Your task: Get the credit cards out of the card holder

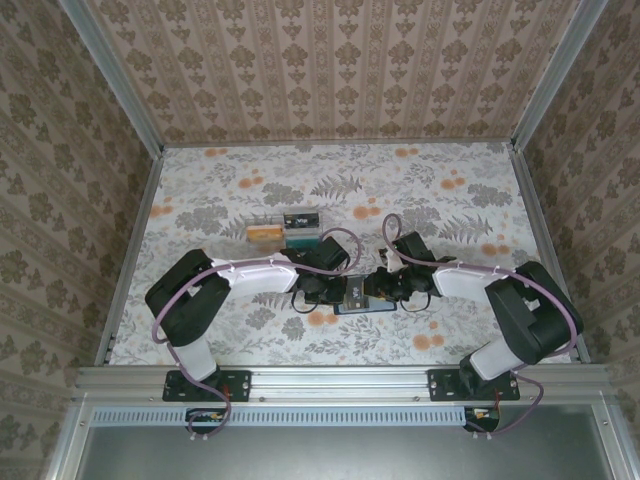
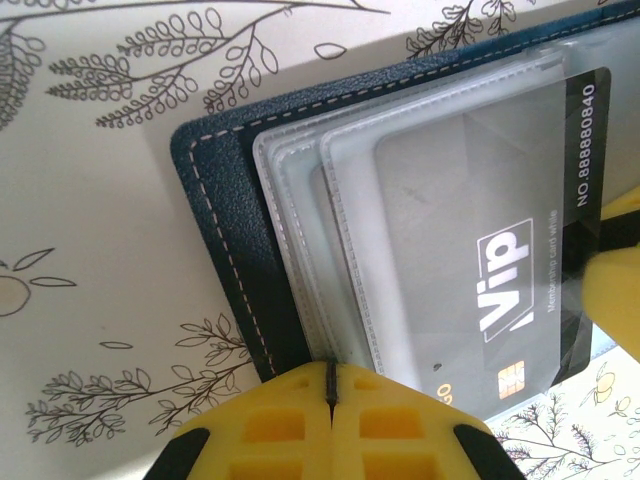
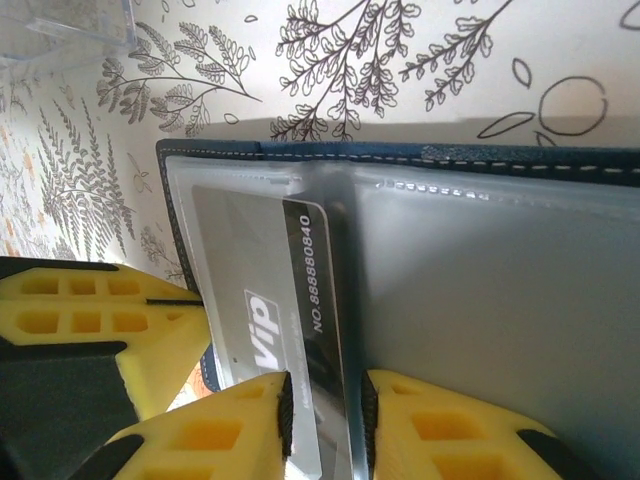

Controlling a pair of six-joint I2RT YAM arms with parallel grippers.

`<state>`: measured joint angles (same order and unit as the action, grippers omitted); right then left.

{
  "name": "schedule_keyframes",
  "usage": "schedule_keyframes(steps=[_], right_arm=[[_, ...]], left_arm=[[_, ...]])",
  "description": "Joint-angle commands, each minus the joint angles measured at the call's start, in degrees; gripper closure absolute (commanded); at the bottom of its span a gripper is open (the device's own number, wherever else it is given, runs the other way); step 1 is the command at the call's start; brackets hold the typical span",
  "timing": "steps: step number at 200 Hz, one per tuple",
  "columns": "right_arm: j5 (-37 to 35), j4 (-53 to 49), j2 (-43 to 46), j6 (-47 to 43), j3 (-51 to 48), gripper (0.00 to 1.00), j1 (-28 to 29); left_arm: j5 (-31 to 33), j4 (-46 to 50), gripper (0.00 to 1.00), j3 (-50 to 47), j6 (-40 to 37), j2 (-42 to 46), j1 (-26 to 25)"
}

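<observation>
L gripper [image 2: 330,382] clamped on card holder [image 2: 222,210]; R gripper [image 3: 326,412] parted astride VIP card [image 3: 250,262], long axis front-back.

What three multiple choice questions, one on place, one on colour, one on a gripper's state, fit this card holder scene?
1. Where does the card holder lie?
A) between the left gripper and the right gripper
B) inside the clear box
C) beside the left arm's base
2. What colour is its cover?
A) red
B) dark navy
C) green
3. How is the left gripper?
A) wide open
B) holding the clear box
C) shut on the card holder's edge
Answers: 1 A, the top view shows it between them; 2 B, navy stitched cover; 3 C, its yellow fingers meet on the edge.
</observation>
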<state>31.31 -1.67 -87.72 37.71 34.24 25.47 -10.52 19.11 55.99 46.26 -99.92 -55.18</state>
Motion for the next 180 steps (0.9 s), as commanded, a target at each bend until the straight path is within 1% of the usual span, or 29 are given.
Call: schedule_keyframes(steps=[1, 10, 18, 37, 51, 86, 180], right_arm=[[1.6, 1.2, -1.9, 0.2, 0.0, 0.74, -0.2], [1.6, 1.1, -2.2, 0.0, 0.1, 0.74, -0.2], [1.6, 1.1, -2.4, 0.0, 0.0, 0.77, -0.2], [1.5, 0.9, -2.7, -0.2, 0.1, 0.84, -0.2], [1.0, 0.5, -2.4, -0.3, 0.0, 0.91, -0.2], [-0.5, -2.3, -0.9, -1.9, -0.1, 0.98, -0.8], [-2.4, -8.4, 5.0, -3.1, -2.1, 1.00, -4.4]], left_arm=[[-0.2, 3.2, 1.00, 0.0, -0.5, -2.6, -0.1], [-0.1, 3.2, 1.00, 0.0, -0.5, -2.7, -0.1], [-0.2, 3.1, 1.00, 0.1, -0.5, -2.7, 0.0], [-0.3, 3.0, 1.00, 0.2, -0.6, -2.7, 0.0], [-0.3, 3.2, 1.00, 0.2, -0.6, -2.7, -0.1], [-0.2, 3.3, 1.00, -0.3, -0.7, -2.7, -0.1], [-0.3, 3.0, 1.00, -0.6, -0.9, -2.4, 0.2]])
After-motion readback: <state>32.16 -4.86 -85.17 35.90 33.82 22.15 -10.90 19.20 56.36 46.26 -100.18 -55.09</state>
